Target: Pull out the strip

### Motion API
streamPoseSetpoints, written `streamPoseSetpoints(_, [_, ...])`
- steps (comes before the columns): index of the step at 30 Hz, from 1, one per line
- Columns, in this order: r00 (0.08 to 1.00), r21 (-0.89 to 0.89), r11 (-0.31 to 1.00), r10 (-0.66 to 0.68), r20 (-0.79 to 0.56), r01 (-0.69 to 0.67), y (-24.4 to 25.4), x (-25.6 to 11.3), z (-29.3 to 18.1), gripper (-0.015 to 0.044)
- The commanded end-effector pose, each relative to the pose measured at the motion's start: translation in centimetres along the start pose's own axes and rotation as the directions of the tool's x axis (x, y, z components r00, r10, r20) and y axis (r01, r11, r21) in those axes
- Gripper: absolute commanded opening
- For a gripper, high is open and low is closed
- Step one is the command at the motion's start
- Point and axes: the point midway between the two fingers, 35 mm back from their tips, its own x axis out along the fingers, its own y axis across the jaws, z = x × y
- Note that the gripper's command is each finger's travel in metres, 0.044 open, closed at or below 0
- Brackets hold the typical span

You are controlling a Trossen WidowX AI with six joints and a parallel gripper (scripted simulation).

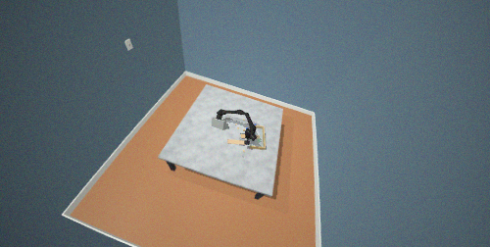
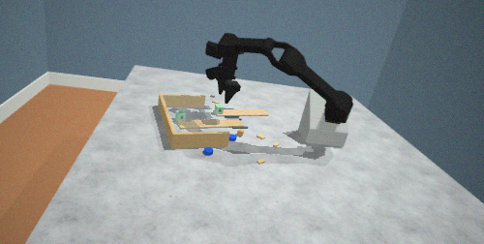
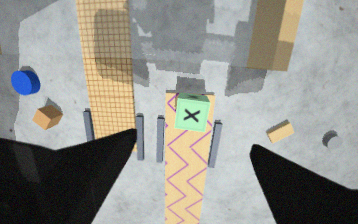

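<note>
A green cube marked with an X (image 3: 192,115) (image 2: 219,109) sits on the far end of the zigzag strip (image 3: 182,172) (image 2: 252,112) (image 1: 236,141), between two grey rails. The strip reaches back out of the bottom of the wrist view. A grid-patterned strip (image 3: 111,100) (image 2: 225,124) lies beside it. A second green cube (image 2: 180,115) stands at the far end of the grid strip; its mark is too small to read. My gripper (image 3: 193,142) (image 2: 225,97) is open and empty, above the X cube and the zigzag strip, fingertips wide to either side.
A wooden wall (image 2: 199,140) (image 3: 267,40) (image 1: 265,138) runs round three sides of the strips' far ends. Grey rails (image 3: 140,137) flank both strips. Blue discs (image 2: 208,151) (image 3: 25,82), an orange block (image 2: 240,133) (image 3: 48,117), small wooden pieces (image 3: 280,131) and a grey cylinder (image 3: 332,139) lie around.
</note>
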Motion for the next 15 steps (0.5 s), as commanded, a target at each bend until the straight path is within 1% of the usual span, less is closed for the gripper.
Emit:
streamPoseSetpoints(1, [1.0,0.005,1.0,0.004,0.001,-0.004,0.2,0.1,1.1,0.044])
streamPoseSetpoints(8, [1.0,0.006,1.0,0.004,0.001,-0.004,0.2,0.9,1.1,0.0256])
streamPoseSetpoints(15, [1.0,0.006,1.0,0.004,0.001,-0.004,0.2,2.1,1.1,0.025])
